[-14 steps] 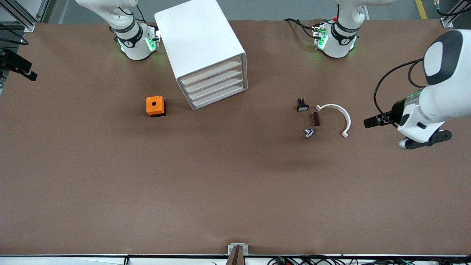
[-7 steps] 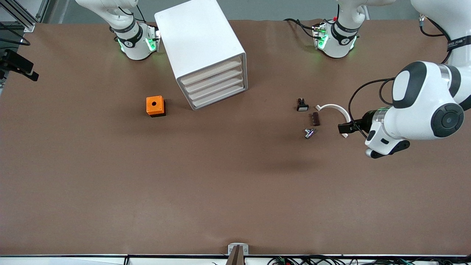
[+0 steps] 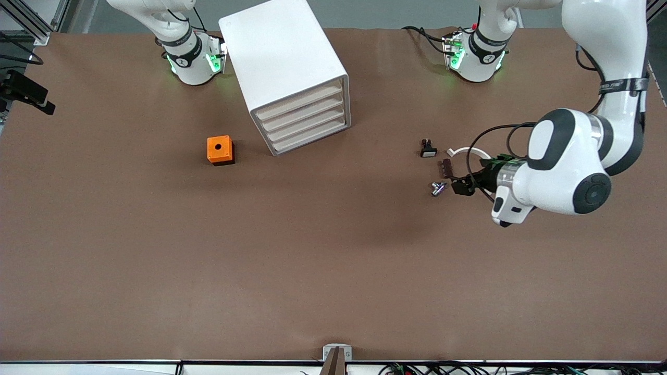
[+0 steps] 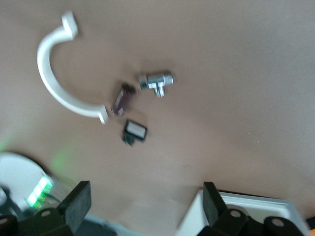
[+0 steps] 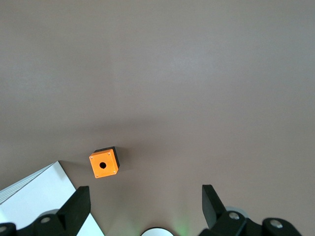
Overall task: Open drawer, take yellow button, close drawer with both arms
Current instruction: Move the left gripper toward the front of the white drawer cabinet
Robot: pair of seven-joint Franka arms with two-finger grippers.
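Observation:
The white cabinet (image 3: 284,57) stands near the right arm's base, and its four cream drawer fronts are all shut. The drawer (image 3: 299,102) is the uppermost one. The button is hidden. My left gripper (image 3: 461,186) hangs over the small loose parts. In its wrist view the left gripper (image 4: 145,205) is open, with nothing between the fingers. My right gripper (image 5: 145,206) is at the left edge of the front view. It is open and empty, high above the orange cube (image 5: 104,163) and a corner of the cabinet (image 5: 34,196).
The orange cube with a hole (image 3: 220,150) sits beside the cabinet toward the right arm's end. Under the left arm lie a black part with a white face (image 3: 428,150), a brown part (image 3: 446,167), a metal tee fitting (image 3: 439,188) and a white arc (image 3: 461,151).
The left arm has swung in from its end of the table, bringing its gripper over the small parts and covering part of the white arc. The cabinet and the right arm's base have not moved.

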